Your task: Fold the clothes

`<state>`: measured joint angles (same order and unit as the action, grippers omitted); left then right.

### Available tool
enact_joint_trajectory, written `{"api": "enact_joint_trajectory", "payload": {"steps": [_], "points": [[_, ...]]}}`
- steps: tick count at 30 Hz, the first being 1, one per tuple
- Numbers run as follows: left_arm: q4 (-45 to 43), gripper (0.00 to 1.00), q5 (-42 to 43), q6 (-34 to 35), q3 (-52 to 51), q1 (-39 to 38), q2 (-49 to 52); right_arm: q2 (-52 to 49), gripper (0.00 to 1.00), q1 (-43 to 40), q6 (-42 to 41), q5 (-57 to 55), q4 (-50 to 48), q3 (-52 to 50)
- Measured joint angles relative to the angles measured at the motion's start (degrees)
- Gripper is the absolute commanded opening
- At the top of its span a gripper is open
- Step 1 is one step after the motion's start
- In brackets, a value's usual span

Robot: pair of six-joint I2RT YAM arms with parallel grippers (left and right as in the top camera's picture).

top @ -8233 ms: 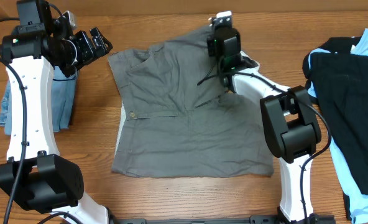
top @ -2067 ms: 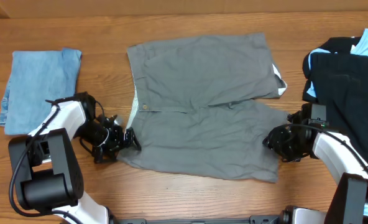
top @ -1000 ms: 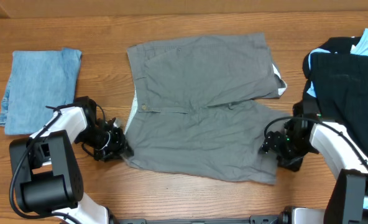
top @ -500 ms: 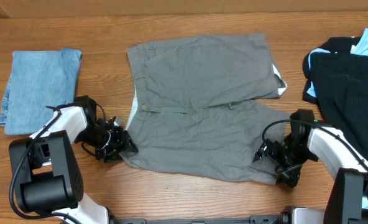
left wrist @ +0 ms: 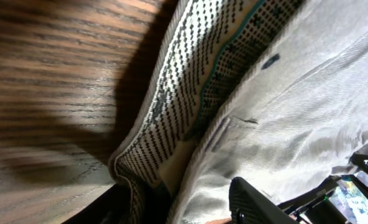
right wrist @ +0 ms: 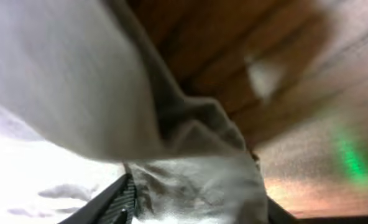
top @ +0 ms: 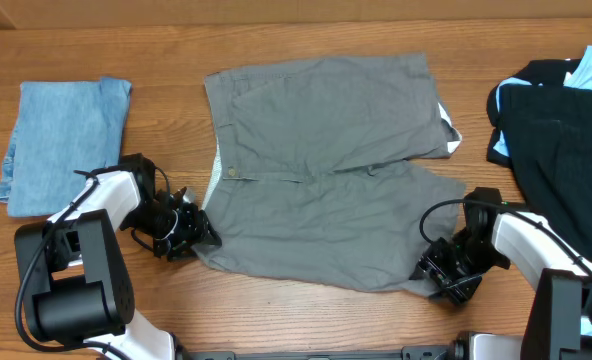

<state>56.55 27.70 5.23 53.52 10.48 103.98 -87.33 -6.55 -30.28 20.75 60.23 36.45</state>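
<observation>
The clothes are chiefly grey shorts [top: 326, 180] spread flat mid-table. My left gripper [top: 198, 232] is at their front-left waistband corner. In the left wrist view the patterned waistband lining and grey cloth [left wrist: 308, 112] lie between the parted jaws of that gripper [left wrist: 184, 208], and one ribbed finger [left wrist: 252, 202] stands off the fabric. My right gripper [top: 438, 272] sits on the front-right hem corner. In the right wrist view bunched grey cloth [right wrist: 196, 180] fills the gap of that gripper [right wrist: 196, 202] from finger [right wrist: 119, 202] to finger.
A folded denim-blue garment [top: 61, 140] lies at the far left. A heap of black [top: 556, 140] and light blue [top: 576, 310] garments covers the right edge, close behind my right arm. Bare wood table [top: 306, 310] runs along the front.
My right gripper has slid toward the table's front along the shorts' right edge to the hem corner, and its jaws are closing on the cloth. The left gripper came down and across to the waistband corner.
</observation>
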Motion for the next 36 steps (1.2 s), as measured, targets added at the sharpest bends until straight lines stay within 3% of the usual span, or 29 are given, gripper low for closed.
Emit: {"api": "enact_joint_trajectory", "payload": {"steps": [1, 5, 12, 18, 23, 28, 36], "points": [[0.00, 0.04, -0.17, 0.35, 0.00, 0.00, 0.00, 0.00, 0.04, 0.00, 0.02, 0.09, -0.35, -0.11], [-0.07, 0.04, -3.74, 0.37, 0.17, -0.02, 0.17, 0.00, 0.04, 0.04, 0.35, 1.05, -0.68, -0.20], [11.87, 0.04, -6.12, 0.46, 10.21, -0.68, 0.44, -0.07, 0.04, 0.28, 2.38, 1.20, 1.31, 3.10], [18.69, 0.04, -8.70, 2.36, 16.94, -3.02, 0.44, -0.07, 0.04, 0.33, 5.29, 0.59, 6.51, 10.71], [19.50, 0.04, -11.54, 5.84, 17.46, -5.92, 0.02, -0.28, 0.04, 0.61, 6.34, -2.51, 12.96, 21.00], [19.54, 0.04, -14.34, 10.10, 17.51, -9.73, -11.47, -0.28, 0.04, 0.74, 8.26, -4.63, 19.21, 29.97], [25.51, 0.04, -15.80, 14.38, 17.79, -10.58, -30.18, 1.92, 0.04, 0.76, 10.01, -4.44, 24.59, 34.16]]}}
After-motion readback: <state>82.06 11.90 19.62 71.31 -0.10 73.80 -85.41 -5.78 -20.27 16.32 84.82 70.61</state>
